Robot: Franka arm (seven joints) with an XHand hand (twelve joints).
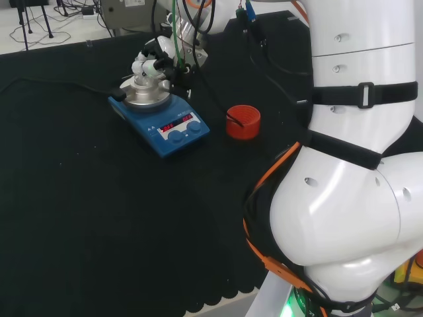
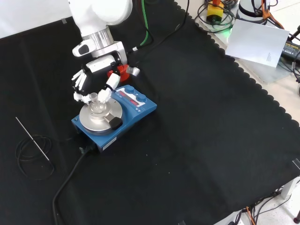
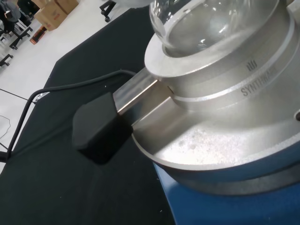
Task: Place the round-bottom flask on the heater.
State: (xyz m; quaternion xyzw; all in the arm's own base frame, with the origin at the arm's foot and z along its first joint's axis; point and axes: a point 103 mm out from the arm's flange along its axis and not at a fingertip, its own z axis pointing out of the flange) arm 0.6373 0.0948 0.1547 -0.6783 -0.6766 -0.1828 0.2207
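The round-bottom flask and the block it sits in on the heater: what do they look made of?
The clear round-bottom flask looks like glass: see-through, with bright reflections. The silver heating block looks like brushed metal, probably aluminium: matte grey, machined edges. The black knob seems plastic.

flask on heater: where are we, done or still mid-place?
Still mid-place: the round-bottom flask already sits in the metal block on the blue heater, and the red stand beside it is vacated. In hand: the hand has its fingers around the flask's neck, so it is not released. Left: open the fingers and pull the hand clear.
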